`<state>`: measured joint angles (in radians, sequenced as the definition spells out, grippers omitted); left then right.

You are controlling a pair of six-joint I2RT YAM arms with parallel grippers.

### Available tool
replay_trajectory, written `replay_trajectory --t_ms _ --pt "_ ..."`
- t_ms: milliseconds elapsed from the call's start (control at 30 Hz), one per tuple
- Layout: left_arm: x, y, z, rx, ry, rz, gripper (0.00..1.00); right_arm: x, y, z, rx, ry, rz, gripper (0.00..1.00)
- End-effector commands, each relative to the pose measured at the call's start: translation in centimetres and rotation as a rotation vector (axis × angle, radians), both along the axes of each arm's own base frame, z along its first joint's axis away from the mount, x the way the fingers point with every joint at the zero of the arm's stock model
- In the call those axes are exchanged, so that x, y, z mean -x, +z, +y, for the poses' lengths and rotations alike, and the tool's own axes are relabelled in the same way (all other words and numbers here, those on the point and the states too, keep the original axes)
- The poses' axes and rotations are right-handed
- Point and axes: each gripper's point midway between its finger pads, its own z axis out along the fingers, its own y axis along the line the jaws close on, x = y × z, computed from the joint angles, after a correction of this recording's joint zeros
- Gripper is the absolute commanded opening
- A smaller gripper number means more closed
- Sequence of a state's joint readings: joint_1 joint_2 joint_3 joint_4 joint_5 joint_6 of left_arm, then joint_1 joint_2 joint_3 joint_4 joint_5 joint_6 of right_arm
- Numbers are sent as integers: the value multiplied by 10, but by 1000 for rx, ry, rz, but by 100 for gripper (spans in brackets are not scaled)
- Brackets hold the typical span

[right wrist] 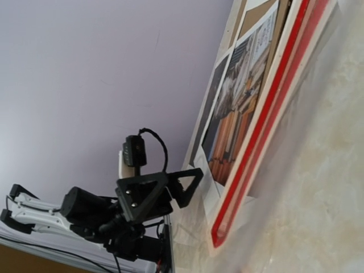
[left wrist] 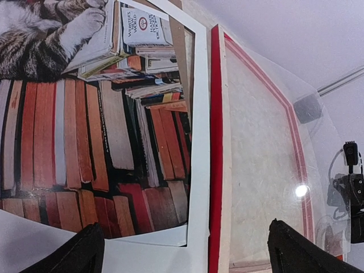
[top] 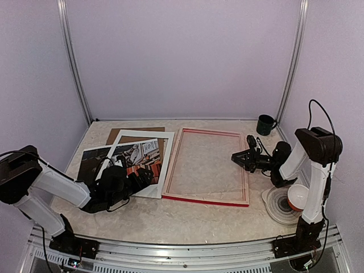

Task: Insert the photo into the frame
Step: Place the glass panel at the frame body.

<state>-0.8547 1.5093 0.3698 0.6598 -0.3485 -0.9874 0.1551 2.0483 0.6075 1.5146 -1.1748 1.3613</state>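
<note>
Black fingertips (left wrist: pixel 85 253) of the left gripper (left wrist: pixel 193 253) stand wide apart and clamp nothing. In the left wrist view one sits over the white mat (left wrist: pixel 199 170) and the other over the frame (left wrist: pixel 216 142), so the span straddles the seam where the two lie edge to edge. That low, spread pose near the table's (top: pixel 170 222) left front edge looks like a reach for the paper stack, though which sheet it is aimed at I cannot say. The photo (left wrist: pixel 85 142) lies flat under the mat and shows through its window: a tabby's paw and rows of orange and red book spines. One dark corner pokes out toward the table's left edge, and a brown backing board (top: pixel 136 133) shows at the far side. So the photo is just beside the frame, not in it, and the mat on top would likely have to come off first. Pale spines near the cat carry printed titles, but they are turned sideways and too small to read for certain. The frame lies flat at the middle of the table, pale wood up and red at its rim. At its right edge hangs the right gripper (top: pixel 243 159), perhaps to steady it; its own camera does not show its fingers, so I cannot tell their state. A dark mug (top: pixel 265 124) sits at the far right corner and stacked dishes (top: pixel 284 202) near the right front edge.
</note>
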Motion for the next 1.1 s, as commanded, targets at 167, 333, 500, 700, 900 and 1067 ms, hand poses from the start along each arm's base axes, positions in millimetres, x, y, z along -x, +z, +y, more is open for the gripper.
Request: replay_trajectory --t_ms 167,333,500,700,900,1067 --pt "-3 8 -5 -6 -3 -20 99 3 -21 14 69 46 0 25" --pt "-3 9 -6 -5 -5 -23 99 1 -22 16 74 43 4 27" --pt "-3 7 -7 -8 -7 -17 99 0 -33 15 129 37 64 41" --pt "-2 5 -6 -7 -5 -15 99 -5 -40 7 310 -6 52 51" --pt "-2 1 -10 0 -14 -8 99 -9 -41 -3 455 -44 85 62" --pt "-2 0 -11 2 -16 -7 99 -6 -46 -6 499 -45 111 64"
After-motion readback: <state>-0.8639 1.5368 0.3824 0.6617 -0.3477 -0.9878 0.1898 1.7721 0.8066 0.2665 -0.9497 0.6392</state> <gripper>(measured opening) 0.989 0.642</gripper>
